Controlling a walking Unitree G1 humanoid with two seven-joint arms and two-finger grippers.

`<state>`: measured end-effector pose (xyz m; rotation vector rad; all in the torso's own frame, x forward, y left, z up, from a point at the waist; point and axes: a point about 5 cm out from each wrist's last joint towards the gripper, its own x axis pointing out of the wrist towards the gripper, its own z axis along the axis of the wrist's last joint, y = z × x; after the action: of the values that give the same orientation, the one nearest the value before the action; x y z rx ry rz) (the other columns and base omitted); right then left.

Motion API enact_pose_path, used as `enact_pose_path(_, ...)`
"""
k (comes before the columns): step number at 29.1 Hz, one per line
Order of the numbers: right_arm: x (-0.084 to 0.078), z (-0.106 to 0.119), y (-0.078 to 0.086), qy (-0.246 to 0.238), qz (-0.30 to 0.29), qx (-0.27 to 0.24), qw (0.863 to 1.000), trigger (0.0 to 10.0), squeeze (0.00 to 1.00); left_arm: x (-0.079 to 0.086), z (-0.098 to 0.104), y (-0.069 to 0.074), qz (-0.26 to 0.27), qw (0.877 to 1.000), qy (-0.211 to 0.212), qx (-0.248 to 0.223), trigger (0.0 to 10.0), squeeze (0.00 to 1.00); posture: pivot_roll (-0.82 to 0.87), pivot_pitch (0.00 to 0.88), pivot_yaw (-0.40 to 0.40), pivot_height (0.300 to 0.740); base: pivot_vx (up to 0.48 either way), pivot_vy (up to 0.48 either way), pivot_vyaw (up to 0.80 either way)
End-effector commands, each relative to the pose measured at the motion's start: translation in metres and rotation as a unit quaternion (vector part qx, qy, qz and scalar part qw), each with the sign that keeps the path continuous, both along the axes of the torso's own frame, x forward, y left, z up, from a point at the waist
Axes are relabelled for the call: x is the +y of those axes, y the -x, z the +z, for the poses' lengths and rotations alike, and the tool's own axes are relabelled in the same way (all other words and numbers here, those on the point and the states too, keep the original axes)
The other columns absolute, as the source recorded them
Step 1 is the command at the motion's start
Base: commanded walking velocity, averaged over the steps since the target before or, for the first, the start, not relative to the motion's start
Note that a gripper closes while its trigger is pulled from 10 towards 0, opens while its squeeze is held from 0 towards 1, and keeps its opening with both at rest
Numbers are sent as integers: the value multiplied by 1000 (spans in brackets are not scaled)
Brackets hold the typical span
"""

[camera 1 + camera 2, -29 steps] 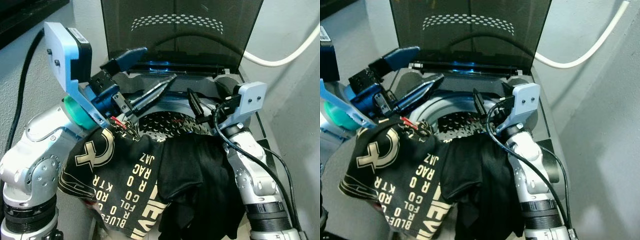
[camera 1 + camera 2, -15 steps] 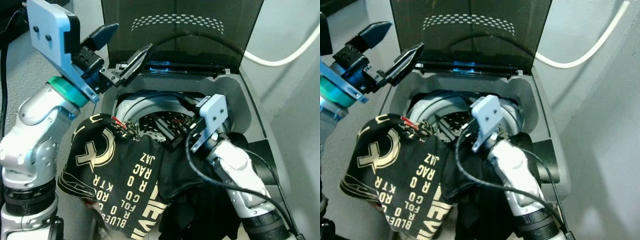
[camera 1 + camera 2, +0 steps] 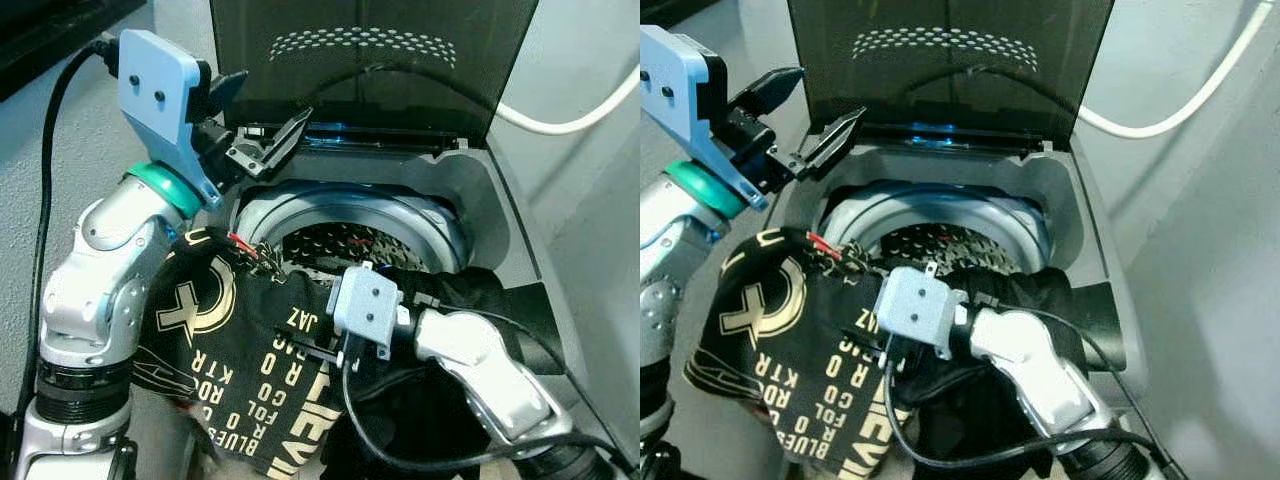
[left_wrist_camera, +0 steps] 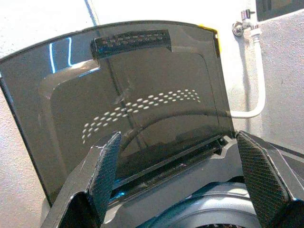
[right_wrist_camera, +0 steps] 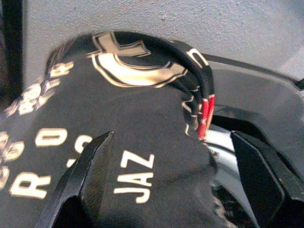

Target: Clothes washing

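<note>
A black T-shirt with gold lettering (image 3: 235, 345) hangs over the front left rim of the open top-loading washer (image 3: 470, 200). A plain black garment (image 3: 475, 290) lies over the front right rim, partly under my right arm. My right gripper (image 3: 312, 352) is low at the front, pointing left at the shirt. In the right wrist view its fingers (image 5: 88, 178) are spread open on either side of the "JAZ" print (image 5: 135, 178). My left gripper (image 3: 265, 108) is raised above the washer's back left corner, open and empty, and faces the lid (image 4: 142, 109).
The dark tinted lid (image 3: 370, 70) stands upright behind the perforated drum (image 3: 350, 240). A white hose (image 3: 570, 115) runs along the wall at right to a tap (image 4: 242, 26). A black cable (image 3: 45, 170) hangs at left. Grey walls close in on both sides.
My right arm swung from over the drum down to the washer's front, its gripper now pointing at the printed shirt. The left gripper shifted a little and stays raised and open.
</note>
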<state>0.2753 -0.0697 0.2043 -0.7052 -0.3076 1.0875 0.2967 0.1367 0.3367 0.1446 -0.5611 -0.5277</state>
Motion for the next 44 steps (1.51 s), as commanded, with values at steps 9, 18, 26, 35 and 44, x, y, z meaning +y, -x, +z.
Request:
enact_pose_path(9,-19,-14,-14,50,-65,25,996,4431,0,-2,-5,-2,-4,1000,-2,5,10000,0,130,46,86,740,0,0,0)
enact_pose_path(18,-22,-16,-13,44,-58,42,996,0,0,-3,-7,-2,-6,1000,2,6,10000,0,122,47,78,740,0,0,0)
enact_pose_path(26,-27,-9,-29,7,-116,11,993,0,0,-4,-7,-1,-6,1000,4,5,10000,0,123,46,77,740,0,0,0)
enact_pose_path(35,-31,-5,-35,-12,-143,-2,990,0,0,-5,-7,-1,-6,1000,5,6,10000,0,126,51,77,740,0,0,0)
enact_pose_path(44,-56,28,-71,-69,-321,-140,934,0,0,-5,-7,-1,-3,1000,7,6,10000,0,130,55,74,740,0,0,0)
